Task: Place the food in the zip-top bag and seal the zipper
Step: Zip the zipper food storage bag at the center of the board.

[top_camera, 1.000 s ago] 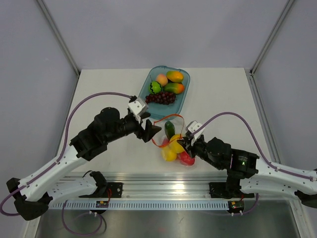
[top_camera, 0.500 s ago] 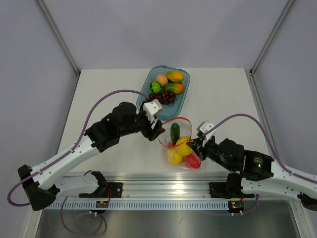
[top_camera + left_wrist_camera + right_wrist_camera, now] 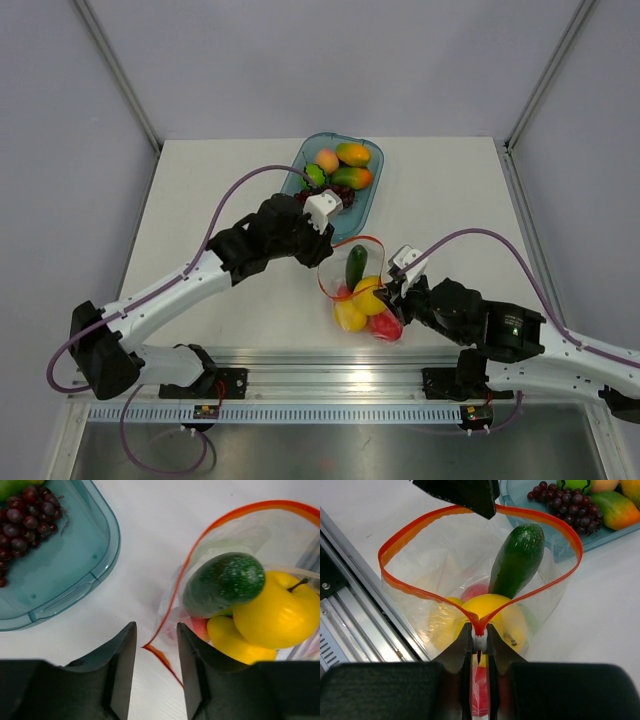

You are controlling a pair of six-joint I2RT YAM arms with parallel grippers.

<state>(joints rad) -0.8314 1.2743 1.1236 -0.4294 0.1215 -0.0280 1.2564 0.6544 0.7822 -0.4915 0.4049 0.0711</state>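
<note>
Clear crinkly zip-top bag [image 3: 352, 268]: was found near-centre, beside translucent blue tray [image 3: 75, 580]. Red-orange zipper strip [image 3: 415, 524]: right end was clamped by right gripper [image 3: 479, 630]; left corner was straddled by left gripper [image 3: 155, 635], jaws apart. Risk: closure was judged blockable by dark green cucumber [image 3: 516, 565] at mouth.

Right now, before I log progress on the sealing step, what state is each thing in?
zip-top bag: mouth wide open.
zipper: unsealed, one end pinched.
cucumber: inside the bag, tilted.
right gripper: jaws shut on the zipper.
left gripper: jaws open, astride the zipper's other end.
</note>
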